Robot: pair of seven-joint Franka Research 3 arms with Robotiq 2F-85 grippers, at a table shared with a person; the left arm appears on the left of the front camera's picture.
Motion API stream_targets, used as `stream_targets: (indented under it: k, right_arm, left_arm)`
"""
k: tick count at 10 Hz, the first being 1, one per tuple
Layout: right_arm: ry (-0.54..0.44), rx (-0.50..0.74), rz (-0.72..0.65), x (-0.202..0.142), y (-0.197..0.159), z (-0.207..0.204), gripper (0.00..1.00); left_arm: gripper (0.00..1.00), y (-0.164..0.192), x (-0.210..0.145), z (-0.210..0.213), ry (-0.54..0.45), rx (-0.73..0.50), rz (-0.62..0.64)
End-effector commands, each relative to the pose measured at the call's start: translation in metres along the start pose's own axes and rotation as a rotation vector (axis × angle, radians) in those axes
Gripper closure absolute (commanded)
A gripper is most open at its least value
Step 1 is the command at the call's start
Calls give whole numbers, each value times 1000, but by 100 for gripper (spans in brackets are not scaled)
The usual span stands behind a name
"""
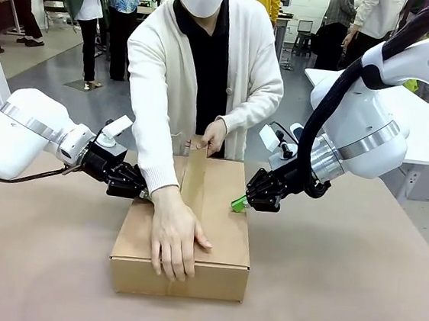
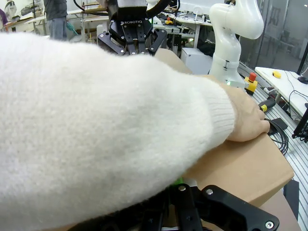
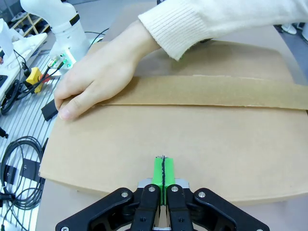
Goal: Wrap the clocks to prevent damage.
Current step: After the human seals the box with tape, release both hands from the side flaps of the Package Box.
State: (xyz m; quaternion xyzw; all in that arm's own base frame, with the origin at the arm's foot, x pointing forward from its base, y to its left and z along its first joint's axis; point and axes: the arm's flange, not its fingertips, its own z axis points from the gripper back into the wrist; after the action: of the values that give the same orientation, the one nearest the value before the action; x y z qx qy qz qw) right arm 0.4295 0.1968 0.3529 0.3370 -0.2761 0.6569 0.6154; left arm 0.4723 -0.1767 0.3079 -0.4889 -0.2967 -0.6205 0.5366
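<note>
Item: cardboard box, closed, lying mid-table on the brown table cover between both arms, its long axis running from the robot toward the person. The left gripper and right gripper are both pressing, fingers together and pinching nothing, against opposite long sides. The person's hand is smoothing a paper tape strip along the top seam while the other hand is holding its far end; the hands, not the grippers, are nearer the tape.

Front view faces the person across the table; both wrist views close, sharing the cardboard box
</note>
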Motion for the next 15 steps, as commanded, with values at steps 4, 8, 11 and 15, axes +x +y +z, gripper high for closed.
stream_targets:
  k: [4, 8, 11, 15]
  right_arm:
    - [9, -6, -4, -3, 1, -2, 99]
    - [9, -6, -4, -3, 1, -2, 99]
    - [9, -6, -4, -3, 1, -2, 99]
    - [9, -6, -4, -3, 1, -2, 99]
  left_arm:
    - [99, 0, -4, -2, 8, 4, 1]
    - [99, 0, -4, -2, 8, 4, 1]
    - [99, 0, -4, -2, 8, 4, 1]
    - [99, 0, -4, -2, 8, 4, 1]
